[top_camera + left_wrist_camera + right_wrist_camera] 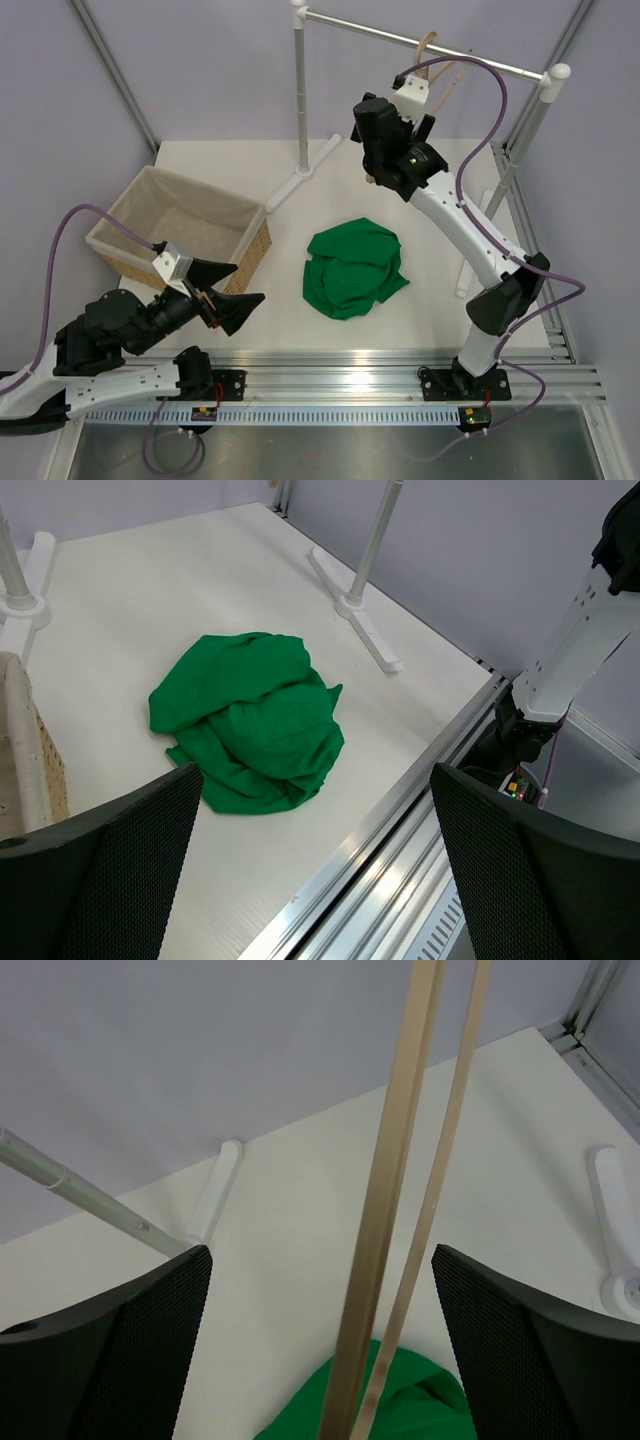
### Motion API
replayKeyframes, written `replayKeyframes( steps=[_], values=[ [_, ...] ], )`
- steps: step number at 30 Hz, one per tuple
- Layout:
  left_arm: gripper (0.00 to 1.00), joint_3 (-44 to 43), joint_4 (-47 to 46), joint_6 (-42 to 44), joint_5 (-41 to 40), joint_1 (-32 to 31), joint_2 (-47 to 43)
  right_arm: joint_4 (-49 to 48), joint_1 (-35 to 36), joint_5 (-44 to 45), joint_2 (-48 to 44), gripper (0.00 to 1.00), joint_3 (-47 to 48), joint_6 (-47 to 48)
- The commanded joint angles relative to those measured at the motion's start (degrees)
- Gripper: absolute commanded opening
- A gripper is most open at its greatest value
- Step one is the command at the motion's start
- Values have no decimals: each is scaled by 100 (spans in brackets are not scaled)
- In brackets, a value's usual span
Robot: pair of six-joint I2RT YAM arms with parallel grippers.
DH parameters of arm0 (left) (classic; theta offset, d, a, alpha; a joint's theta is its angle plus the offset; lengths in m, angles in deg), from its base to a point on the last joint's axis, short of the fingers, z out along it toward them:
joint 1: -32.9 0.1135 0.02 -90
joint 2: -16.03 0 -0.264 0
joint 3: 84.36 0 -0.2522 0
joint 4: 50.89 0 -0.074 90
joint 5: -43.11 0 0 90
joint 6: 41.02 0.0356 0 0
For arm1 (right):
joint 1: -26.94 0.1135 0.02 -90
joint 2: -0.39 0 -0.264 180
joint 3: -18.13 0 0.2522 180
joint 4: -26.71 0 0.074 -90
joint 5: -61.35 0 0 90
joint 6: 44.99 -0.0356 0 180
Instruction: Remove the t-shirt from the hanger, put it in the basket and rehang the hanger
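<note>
Right wrist view: with the right gripper [320, 1260] gaping empty astride the bare hanger [392, 1160], back out straight without brushing it.

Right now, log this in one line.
t-shirt: off hanger, on table | hanger: on rail | right gripper: open, astride hanger | left gripper: open, empty

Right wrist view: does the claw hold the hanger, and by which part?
Nothing is held. The right claw is open; the hanger passes between its jaws, touching neither. The t-shirt lies crumpled on the table.
</note>
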Motion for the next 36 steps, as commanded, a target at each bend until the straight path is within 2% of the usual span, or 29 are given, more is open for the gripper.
replayKeyframes(
  steps=[1,5,10,14,18,22,25,33,36],
  values=[
    [99,61,-307,156,44,-18,-30,545,-28,-474,-597,99,-51,15],
    [99,43,-316,201,-211,-26,49,951,-1,-1185,-1062,99,-586,103],
    [99,-150,-334,157,-53,-26,540,381,8,-2046,-2459,100,-2279,401],
    [99,-387,-263,25,122,-18,1575,679,8,-2767,-3277,99,-3029,323],
    [99,-712,-263,-37,237,-26,2491,319,8,-3084,-4488,99,-4057,463],
    [99,-739,-535,24,308,-18,3107,266,16,-3935,-5105,100,-4506,613],
    [99,-695,-772,182,72,-18,3581,292,16,-4235,-5484,99,-4779,578],
    [99,-1274,-1160,631,210,35,5222,609,8,-3823,-7372,99,-5420,68],
    [99,-1538,-1195,596,439,289,5769,582,8,-3788,-8049,100,-5588,33]
  ],
)
